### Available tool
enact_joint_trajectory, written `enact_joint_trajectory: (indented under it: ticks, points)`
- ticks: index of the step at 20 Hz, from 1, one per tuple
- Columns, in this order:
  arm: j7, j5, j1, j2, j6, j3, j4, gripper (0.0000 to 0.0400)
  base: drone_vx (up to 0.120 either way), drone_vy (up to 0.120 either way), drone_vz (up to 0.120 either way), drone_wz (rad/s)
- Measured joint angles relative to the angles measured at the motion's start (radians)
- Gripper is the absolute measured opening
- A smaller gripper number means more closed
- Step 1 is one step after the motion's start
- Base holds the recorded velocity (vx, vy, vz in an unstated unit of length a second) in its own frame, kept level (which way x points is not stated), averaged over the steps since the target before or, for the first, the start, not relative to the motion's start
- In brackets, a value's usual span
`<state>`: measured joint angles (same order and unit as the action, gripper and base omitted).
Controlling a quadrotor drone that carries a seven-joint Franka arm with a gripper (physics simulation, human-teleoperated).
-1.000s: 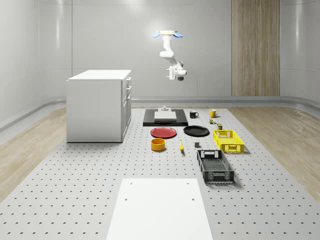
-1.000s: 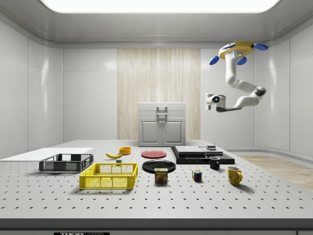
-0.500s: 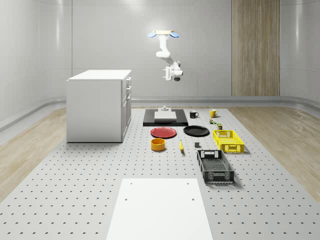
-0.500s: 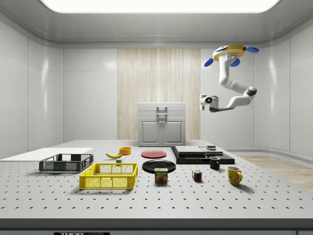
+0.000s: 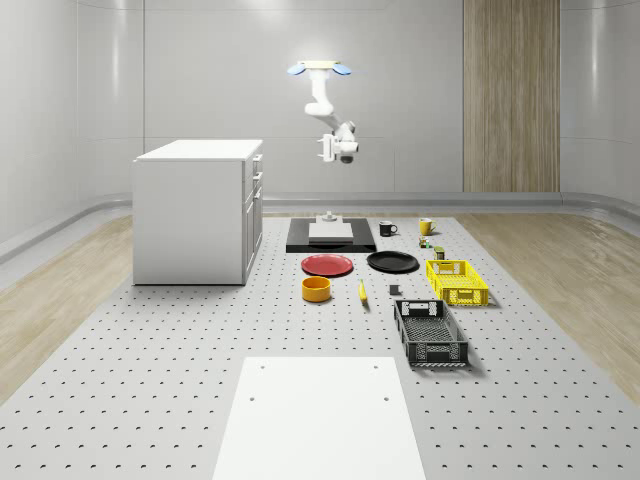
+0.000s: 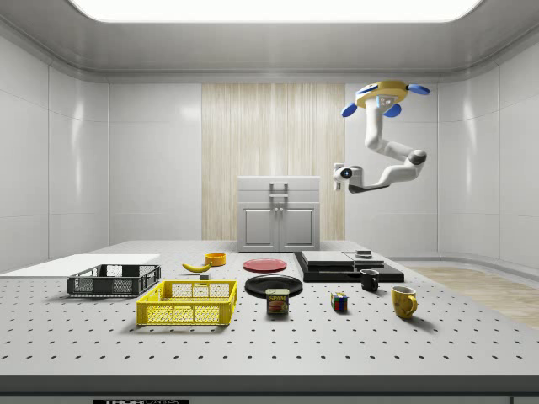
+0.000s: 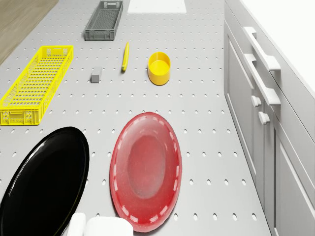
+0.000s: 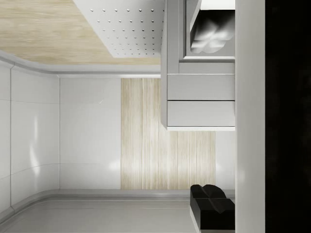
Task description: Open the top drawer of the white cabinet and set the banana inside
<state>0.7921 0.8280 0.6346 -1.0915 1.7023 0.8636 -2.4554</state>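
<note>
**Gripper** (image 5: 325,150): hanging in mid-air, level with the upper part of the white cabinet (image 5: 195,215) and well apart from its front, carrying nothing. Open or closed: cannot tell.

**Arm and drone** (image 5: 320,68): the drone is hovering high over the table's (image 5: 150,400) far end, above the black slab (image 5: 330,243), with the arm reaching down and toward the cabinet.

**Top drawer** (image 7: 253,61): sitting flush and closed. Its handle (image 7: 263,46) is running along the front just under the cabinet top.

**Banana** (image 5: 362,291): lying on the table just beside the orange bowl (image 5: 316,288), well apart from the cabinet and untouched.

**Step in hand (judgement):** approaching the handle. The gripper is needing to arrive square to the drawer front and level with the top handle, not the one below. The drone should be holding steady, so that the pull runs straight outward.

**Change from earlier frames:** drone and arm are sitting further toward the whole-scene view's left, nearer the cabinet, at much the same height. The table items are unmoved.
</note>
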Motion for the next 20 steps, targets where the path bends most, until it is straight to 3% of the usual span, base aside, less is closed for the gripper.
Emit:
enact_joint_trajectory:
  ticks: [20]
  points:
    - [0.030, -0.036, 0.039, -0.044, 0.037, 0.012, -0.006, 0.0400, 0.120, -0.120, 0.000, 0.000]
